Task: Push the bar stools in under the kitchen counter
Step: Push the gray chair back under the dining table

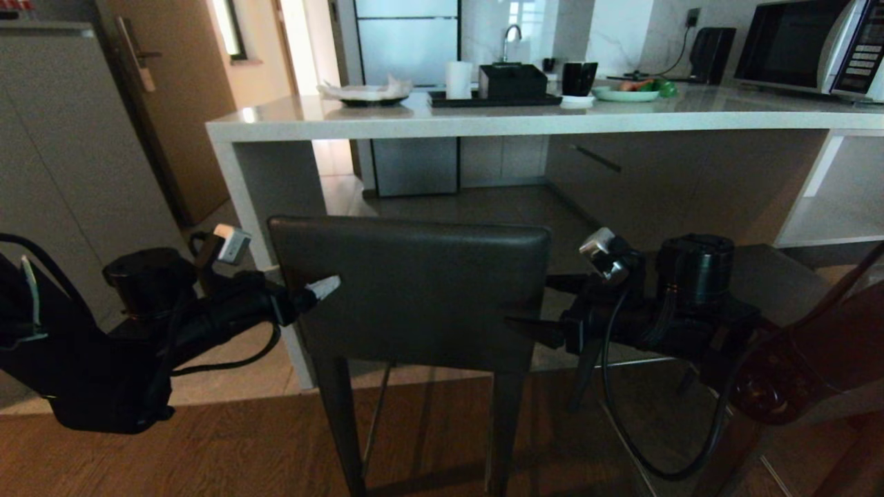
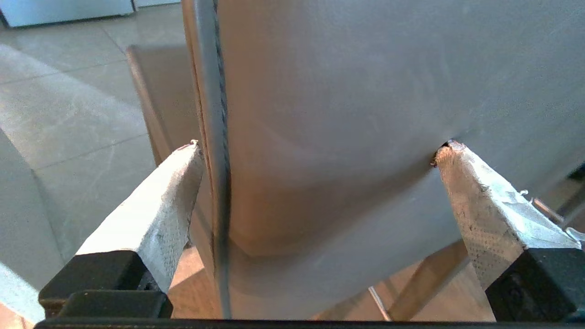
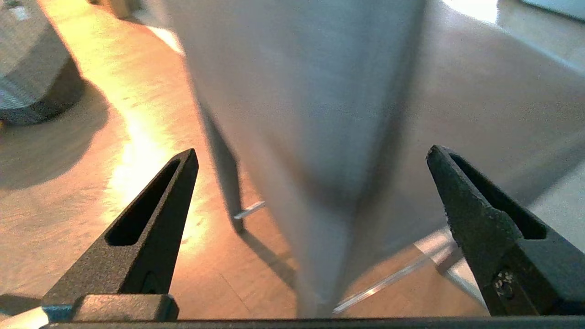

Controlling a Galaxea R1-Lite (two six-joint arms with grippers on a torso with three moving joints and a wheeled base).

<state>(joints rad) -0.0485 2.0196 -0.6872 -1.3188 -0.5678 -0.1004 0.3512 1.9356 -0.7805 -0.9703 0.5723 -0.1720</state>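
Observation:
One bar stool shows its dark padded backrest (image 1: 414, 290) towards me, just short of the kitchen counter (image 1: 483, 123). My left gripper (image 1: 314, 293) is open at the backrest's left edge. Seen from the left wrist, the backrest (image 2: 343, 91) fills the gap of the left gripper (image 2: 320, 146), one taped fingertip (image 2: 450, 153) pressing its face and the other past the edge. My right gripper (image 1: 530, 301) is open at the backrest's right edge. In the right wrist view that backrest edge (image 3: 297, 91) stands between the right gripper (image 3: 313, 151) fingers. A dark seat-like surface (image 1: 787, 273) lies behind the right arm.
On the counter sit a microwave (image 1: 808, 45), a black tray with cups (image 1: 494, 100), a plate of food (image 1: 625, 93) and a dish (image 1: 366, 93). A tall cabinet (image 1: 55, 138) and a door (image 1: 166, 103) stand on the left. Wooden floor (image 1: 242, 442) lies under the stool.

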